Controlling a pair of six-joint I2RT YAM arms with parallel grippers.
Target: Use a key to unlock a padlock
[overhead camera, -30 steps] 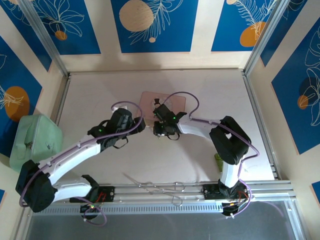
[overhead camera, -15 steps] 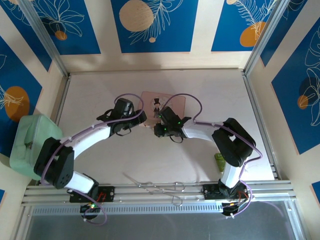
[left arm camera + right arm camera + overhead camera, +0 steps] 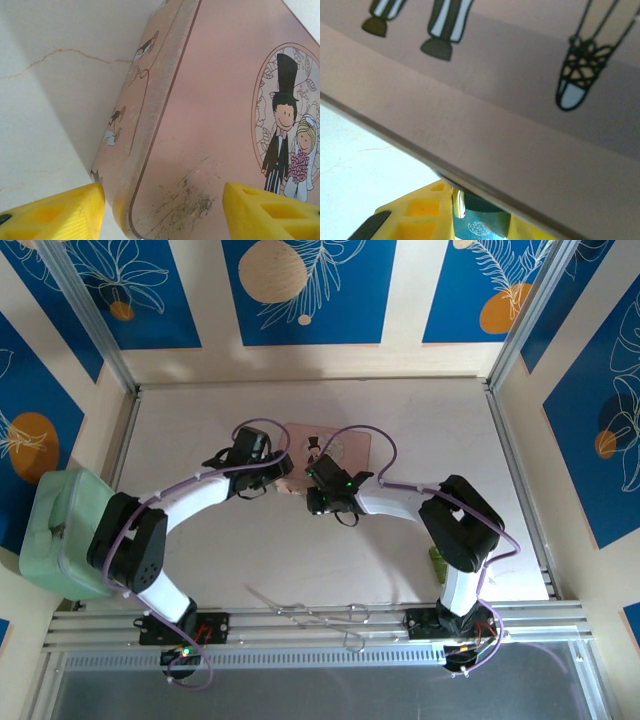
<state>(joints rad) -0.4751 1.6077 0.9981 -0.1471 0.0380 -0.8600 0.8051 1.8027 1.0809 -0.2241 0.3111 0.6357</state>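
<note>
Within the right hand (image 3: 476,220), padlock (image 3: 481,227) seemingly points toward box (image 3: 520,125).

Two arms stand in the overhead frame: the left arm (image 3: 190,495) and the right arm (image 3: 450,520)

Two grippers: the left gripper (image 3: 162,205) and the right gripper (image 3: 475,212), each with two yellow fingers (image 3: 55,212)

Two purple cables (image 3: 365,430), one along each arm

One pink box (image 3: 345,445) at mid-frame, with two cartoon figures (image 3: 287,145) on its lid

One blue-teal padlock (image 3: 480,225) at the bottom edge of the right wrist frame

One mint-green case (image 3: 65,530) at the left edge, one small green object (image 3: 437,562) at lower right, one table (image 3: 420,410)

Three blue panels (image 3: 305,290) run across the top

The bent metal wires (image 3: 310,612) at the bottom lie tangled, so their number cannot be told
</note>
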